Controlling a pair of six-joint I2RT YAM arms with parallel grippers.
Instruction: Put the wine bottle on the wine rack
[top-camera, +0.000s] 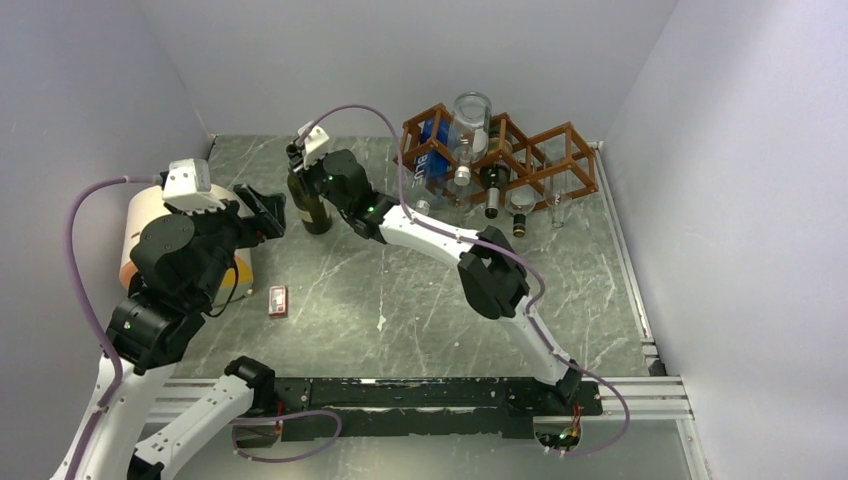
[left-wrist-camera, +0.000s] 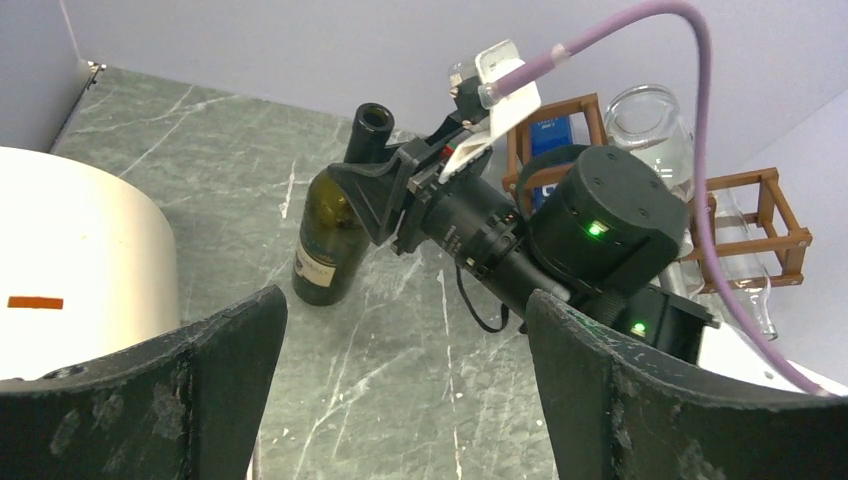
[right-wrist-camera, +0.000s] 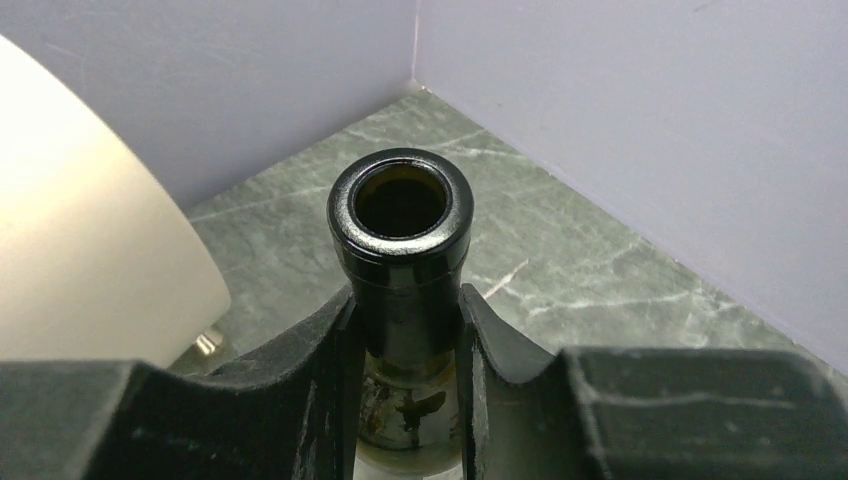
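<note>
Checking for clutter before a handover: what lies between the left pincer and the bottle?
Nothing but bare table, as the left wrist view shows: the open left pincer faces the bottle, held at its neck by the right pincer.

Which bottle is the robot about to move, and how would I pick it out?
On the green marble table, look between the big cream cylinder and the wooden wine rack. The wine bottle stands there upright, neck pinched by the right tool. It is dark green with an open mouth; the other bottles rest on the rack.
</note>
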